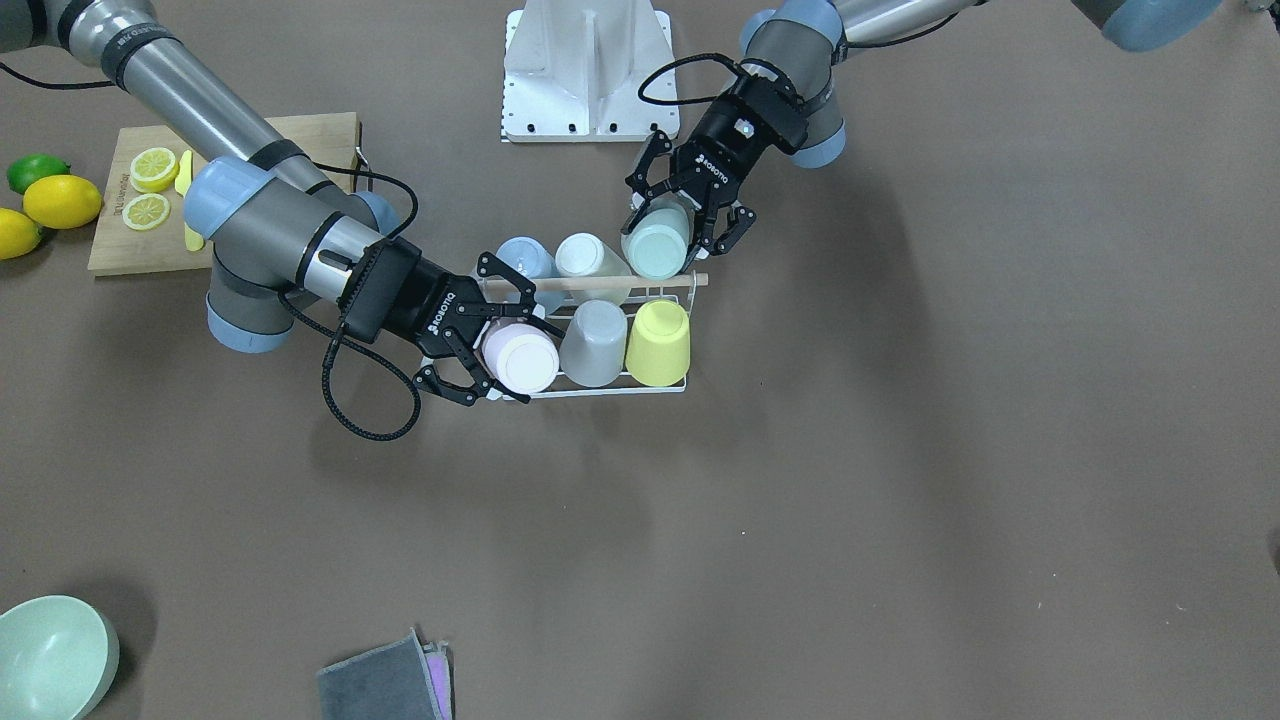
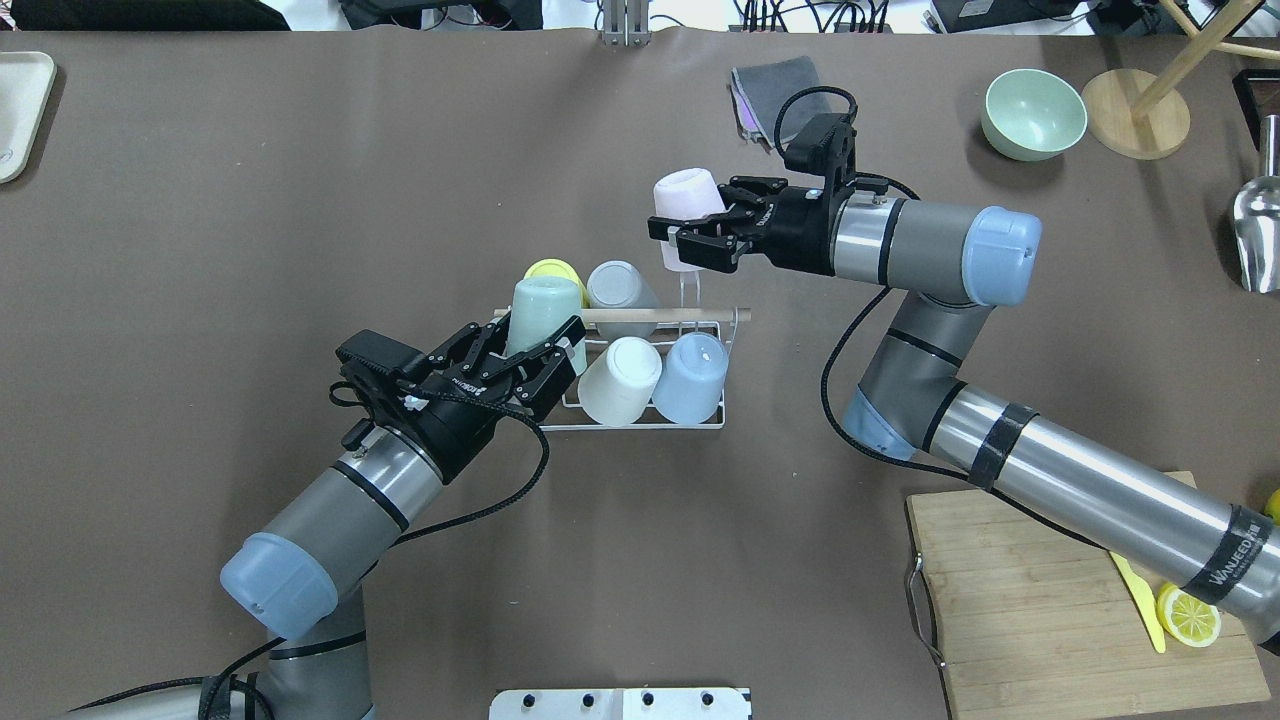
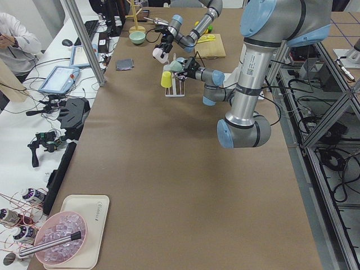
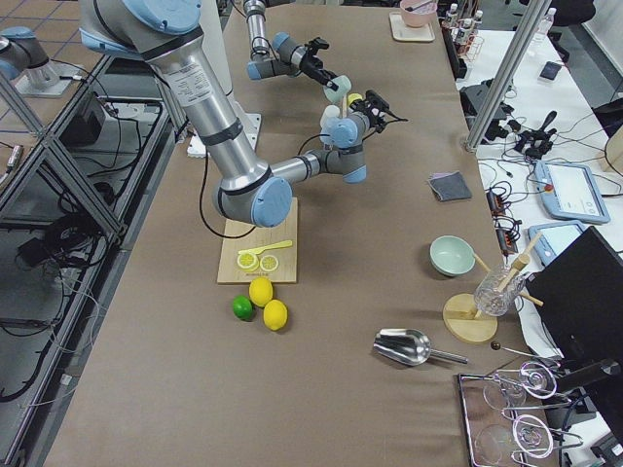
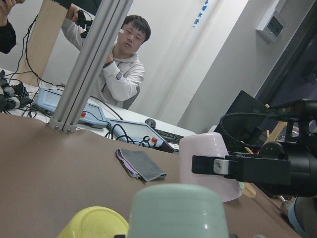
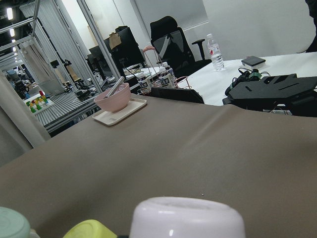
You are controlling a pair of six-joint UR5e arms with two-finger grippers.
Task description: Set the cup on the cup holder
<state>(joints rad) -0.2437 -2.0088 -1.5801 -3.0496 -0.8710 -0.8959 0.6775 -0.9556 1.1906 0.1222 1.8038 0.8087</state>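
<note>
The cup holder (image 2: 640, 316) is a white wire rack with a wooden rod handle, mid-table; it also shows in the front view (image 1: 600, 284). Upside-down yellow (image 1: 658, 342), grey (image 1: 593, 342), white (image 1: 590, 258) and blue (image 1: 525, 258) cups sit on its prongs. My left gripper (image 2: 530, 340) is shut on a mint cup (image 2: 545, 300), held inverted over the rack's end on the robot's left. My right gripper (image 2: 690, 225) is shut on a pink cup (image 2: 685, 195), held inverted above the rack's far corner on the robot's right. The left wrist view shows the mint cup's base (image 5: 178, 208) and the pink cup (image 5: 210, 163).
A wooden cutting board (image 2: 1050, 600) with lemon slices lies near the right arm, with lemons and a lime (image 1: 40, 172) beside it. A green bowl (image 2: 1035, 112), a grey cloth (image 2: 775, 90), a wooden stand (image 2: 1135, 125) and a metal scoop (image 2: 1260, 220) are at the far right.
</note>
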